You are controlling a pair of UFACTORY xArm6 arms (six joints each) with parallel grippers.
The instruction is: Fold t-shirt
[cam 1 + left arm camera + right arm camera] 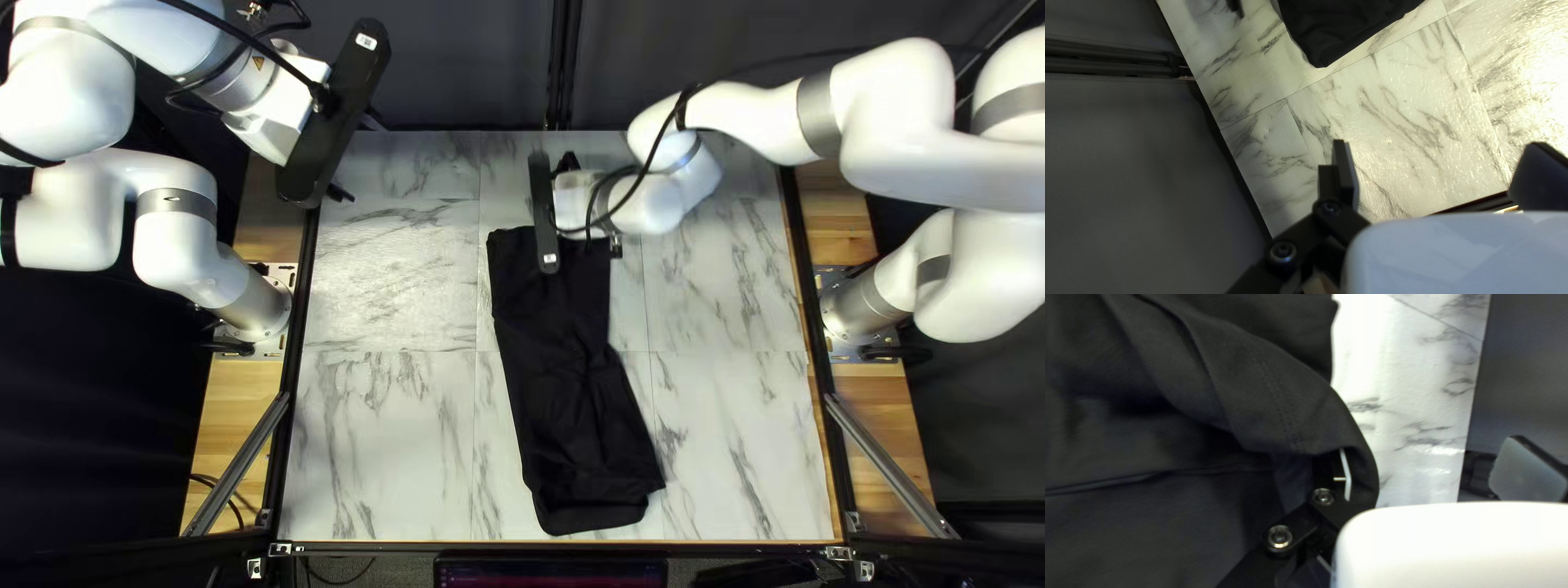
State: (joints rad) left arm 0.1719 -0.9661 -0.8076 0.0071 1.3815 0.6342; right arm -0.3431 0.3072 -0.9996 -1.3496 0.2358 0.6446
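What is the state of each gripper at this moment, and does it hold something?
Left gripper: open, holding nothing.
Right gripper: open, fingers wide apart; the black t-shirt drapes over one finger, not gripped between both.

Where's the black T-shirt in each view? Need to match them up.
Top left view: black T-shirt mid-table, reaching almost to the near edge.
Left wrist view: partly shown, ahead of the left pincer.
Right wrist view: draped over one finger of the right pincer.
Shared landmark: grey-veined tabletop.
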